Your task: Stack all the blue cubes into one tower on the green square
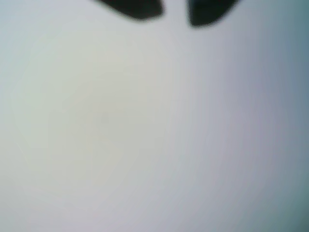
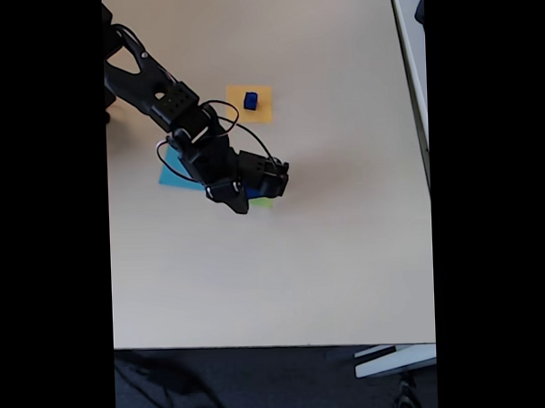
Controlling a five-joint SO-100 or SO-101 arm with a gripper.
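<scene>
In the fixed view the black arm (image 2: 175, 113) reaches from the far left corner over the pale worktop (image 2: 328, 256), with its jaws (image 2: 239, 203) hanging over the middle of the surface. Just to the right of them a sliver of the green square (image 2: 262, 203) shows under the arm, with a bit of dark blue at its left edge; I cannot tell how many cubes stand there. A light-blue paper square (image 2: 170, 178) shows to the left, partly under the arm. Farther back lies an orange paper square (image 2: 251, 104), and one small blue cube (image 2: 250, 100) sits on it, well apart from the green square.

In the wrist view, which is blurred, two dark fingertips (image 1: 137, 8) enter from the top edge with a clear gap between them, so the jaws stand apart and hold nothing, above bare pale worktop (image 1: 145, 135).
</scene>
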